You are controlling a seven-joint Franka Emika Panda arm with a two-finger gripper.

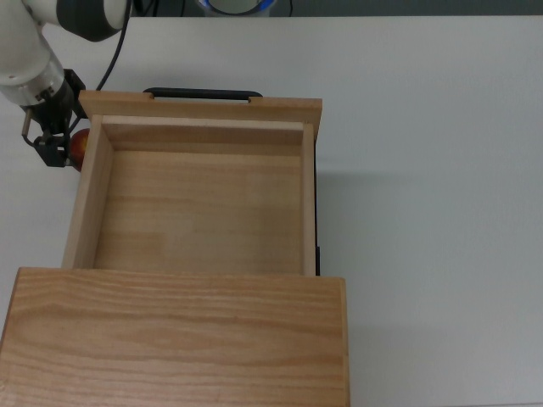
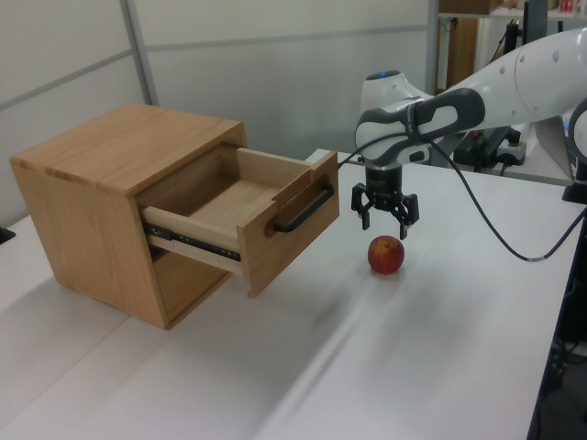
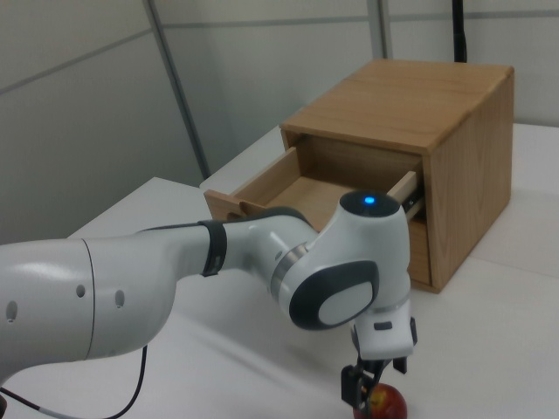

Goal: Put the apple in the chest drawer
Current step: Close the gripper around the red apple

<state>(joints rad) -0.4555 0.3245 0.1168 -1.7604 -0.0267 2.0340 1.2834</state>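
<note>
The chest drawer [image 2: 240,213] stands pulled out and empty. The apple [image 2: 386,255] rests ungrasped on the tabletop [image 2: 440,330]; the tool [image 2: 385,221] hangs just above, fingers spread. Grasp, lift and placement remain.

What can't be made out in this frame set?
- Top view: most of the apple is hidden by the chest drawer wall and the claw.
- Right view: the arm covers the drawer's front and handle; the bottom edge cuts off the apple.
</note>
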